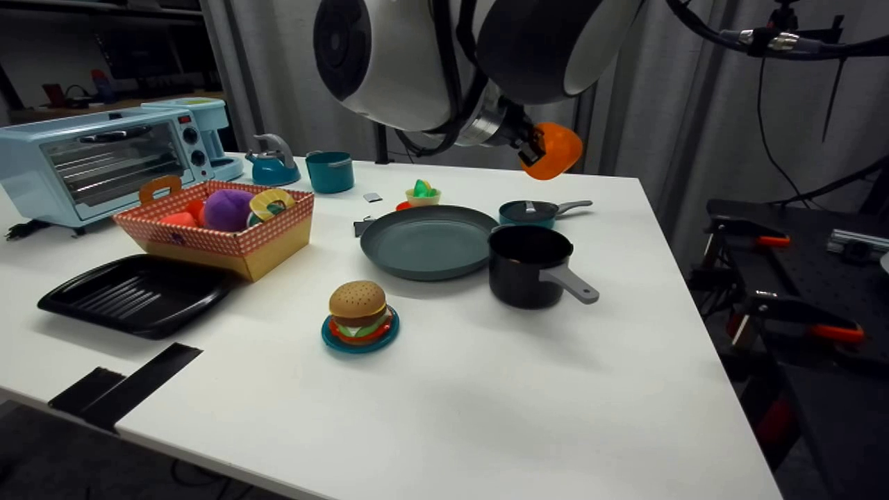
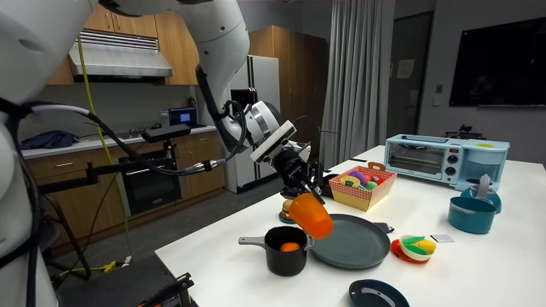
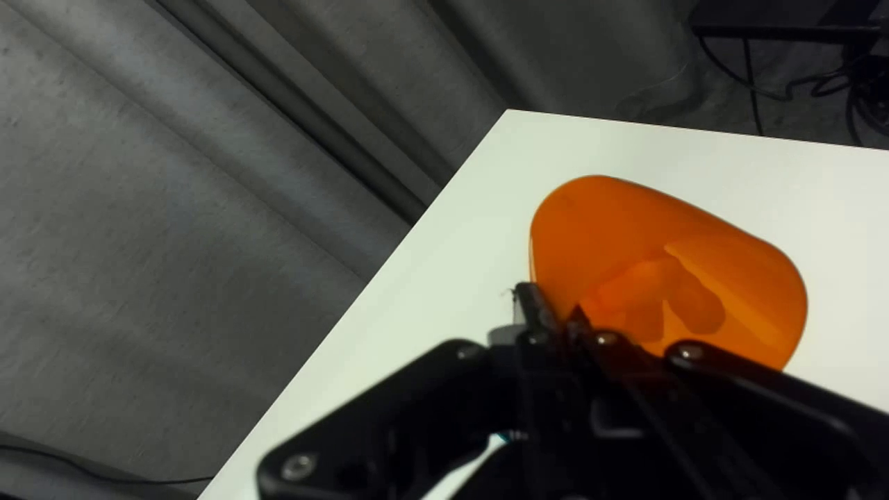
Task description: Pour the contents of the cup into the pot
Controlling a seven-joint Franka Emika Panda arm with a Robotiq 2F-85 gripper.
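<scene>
We log the gripper (image 2: 315,193) with jaws pinching the tilted orange cup (image 2: 312,217) aloft over the table (image 2: 204,256), the black pot (image 2: 285,262) standing toward the edge beside the dark bench (image 1: 833,285), an orange piece (image 2: 290,247) inside it.

Cup (image 2: 310,216) glossy plstc, pot (image 1: 517,281) & pan (image 1: 430,243) matt, curtain (image 2: 356,72) cloth, cabs (image 2: 175,53) wood, hood (image 2: 121,59) metal

Beyond the white table (image 1: 444,430) near me, a grey curtain (image 2: 356,76) hangs in folds, a black panel (image 2: 499,64) is mounted on a grey wall (image 2: 490,121), and wooden cabinets (image 2: 177,51) flank a pale refrigerator (image 2: 268,76) above a dark grey floor (image 2: 198,217).
</scene>
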